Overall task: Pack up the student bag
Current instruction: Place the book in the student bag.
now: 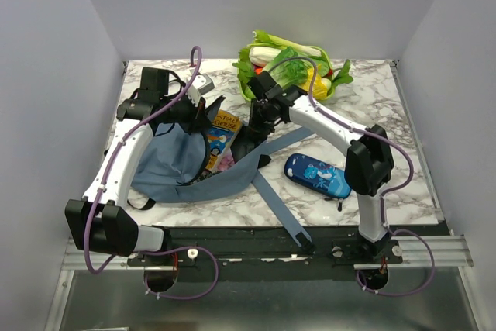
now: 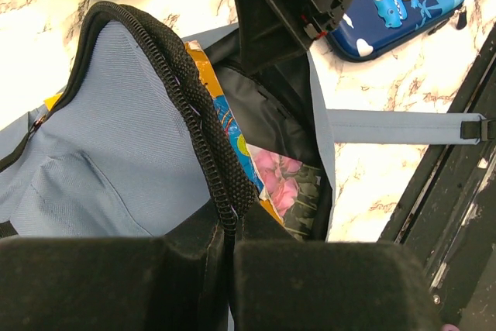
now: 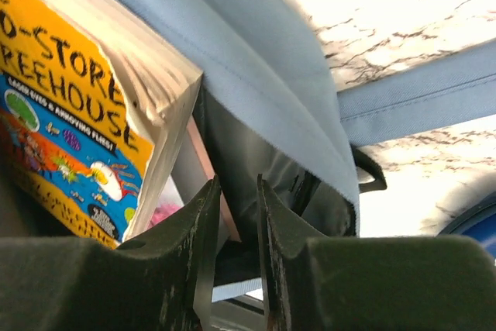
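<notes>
Bag (image 1: 167, 164) lies open on the counter (image 1: 387, 106), my left hand (image 2: 229, 242) pinched on its zip rim, holding the mouth up. Treehouse book (image 3: 70, 114) and pink book (image 2: 283, 180) sit partly inside; my right hand (image 3: 236, 207) at the mouth shows a narrow gap, whether gripping I cannot tell. Left, I judge: seat the books, add the pencil case (image 1: 316, 174) just right of the bag, zip up.

walls (image 1: 271, 5): plain pale grey, three sides | table (image 1: 403, 110): white marble-pattern top | light: bright, even
</notes>
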`<action>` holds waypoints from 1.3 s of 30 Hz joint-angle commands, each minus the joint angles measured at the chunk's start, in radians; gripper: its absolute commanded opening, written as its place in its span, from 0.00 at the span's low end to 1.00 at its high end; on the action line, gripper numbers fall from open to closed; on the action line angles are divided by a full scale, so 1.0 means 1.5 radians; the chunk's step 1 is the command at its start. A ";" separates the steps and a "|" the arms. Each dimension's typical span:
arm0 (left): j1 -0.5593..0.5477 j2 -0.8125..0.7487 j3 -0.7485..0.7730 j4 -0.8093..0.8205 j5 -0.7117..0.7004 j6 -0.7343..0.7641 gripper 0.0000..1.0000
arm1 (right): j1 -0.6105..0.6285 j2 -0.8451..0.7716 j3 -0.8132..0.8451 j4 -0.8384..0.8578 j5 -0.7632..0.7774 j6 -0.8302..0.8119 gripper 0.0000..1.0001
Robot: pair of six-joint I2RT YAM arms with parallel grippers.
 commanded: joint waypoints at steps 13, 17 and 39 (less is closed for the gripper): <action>0.000 -0.011 0.033 0.001 0.072 -0.008 0.08 | 0.039 0.203 0.299 -0.083 0.135 0.056 0.05; -0.001 -0.015 0.030 0.005 0.076 -0.001 0.08 | 0.065 0.176 0.230 -0.013 0.077 0.042 0.02; 0.000 -0.013 0.009 0.011 0.076 0.018 0.08 | 0.034 0.068 -0.008 0.044 0.065 0.049 0.01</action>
